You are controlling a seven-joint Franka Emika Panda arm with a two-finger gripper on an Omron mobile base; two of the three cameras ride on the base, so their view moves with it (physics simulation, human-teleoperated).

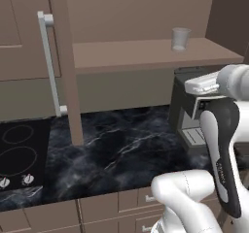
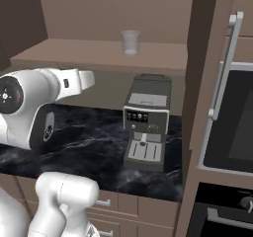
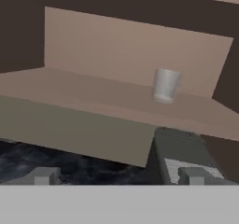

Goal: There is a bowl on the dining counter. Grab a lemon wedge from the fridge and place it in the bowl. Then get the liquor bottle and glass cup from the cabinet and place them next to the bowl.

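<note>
Gripper (image 3: 119, 175) spread wide, nothing between the jaws; both fingertips (image 3: 43, 175) poke up at the bottom of the hand view with a broad gap.

Landmark = coffee machine (image 2: 146, 122), standing on the dark marble counter (image 2: 94, 137) directly under the open cabinet shelf (image 2: 99, 56).

Nearest: arm's hand sits just left of the coffee machine above its top height, higher than the shelf edge, pointing at the cabinet.

Next out: coffee machine itself, top just ahead of and under the gripper's right finger in the hand view.

Farthest: glass cup (image 2: 130, 42), upright on the shelf, above the coffee machine and set back toward the cabinet's rear wall (image 3: 135, 45). Long axis vertical.

Key relation: cup lies forward and slightly right of the gripper, well apart. Gripper is above shelf level, so I'd judge the reach needs no lift over the shelf lip first, just a level side approach with the jaws straddling the cup wall.

Liquor bottle: can't find it on the visible shelf.
</note>
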